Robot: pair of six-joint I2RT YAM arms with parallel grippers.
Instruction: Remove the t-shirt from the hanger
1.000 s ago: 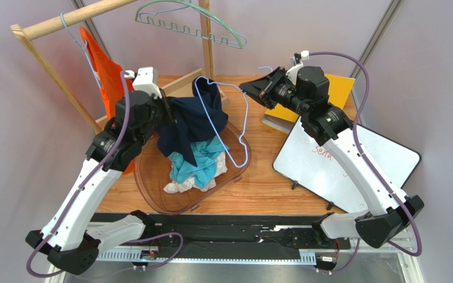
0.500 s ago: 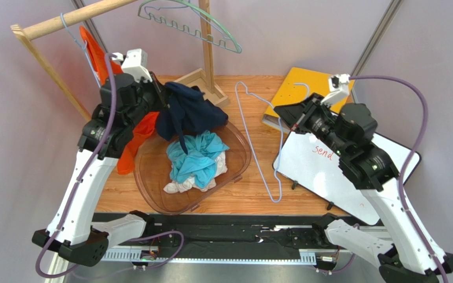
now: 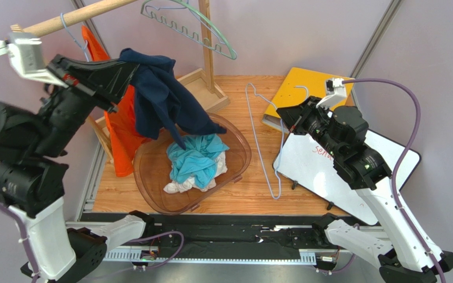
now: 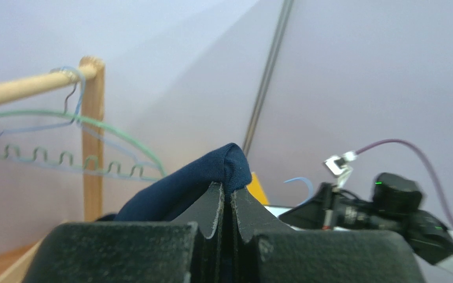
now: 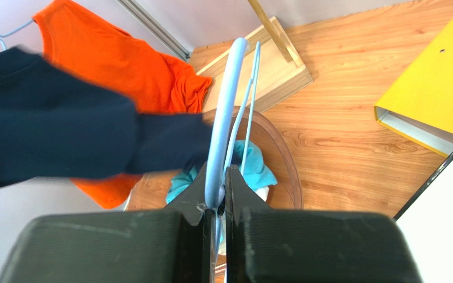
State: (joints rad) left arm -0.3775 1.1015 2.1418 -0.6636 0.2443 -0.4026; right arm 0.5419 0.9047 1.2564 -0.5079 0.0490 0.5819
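The navy t-shirt (image 3: 159,100) hangs free of the hanger, over the basket, gripped at its top edge by my raised left gripper (image 3: 129,65). In the left wrist view that gripper (image 4: 227,191) is shut on a fold of the navy t-shirt (image 4: 199,180). The light blue wire hanger (image 3: 261,147) is bare and hangs above the table right of the basket. My right gripper (image 3: 283,115) holds it at its upper right. The right wrist view shows that gripper (image 5: 217,184) shut on the hanger (image 5: 226,112), with the t-shirt (image 5: 51,130) blurred at left.
A brown see-through basket (image 3: 242,156) holds teal and white clothes (image 3: 196,162). An orange shirt (image 3: 116,127) hangs from the wooden rail (image 3: 75,15); a green hanger (image 3: 193,26) hangs beside it. A yellow folder (image 3: 308,88) and a whiteboard (image 3: 320,177) lie right.
My left arm has swung up and to the left, lifting the navy t-shirt clear of the hanger. My right gripper has drawn the bare hanger to the right.
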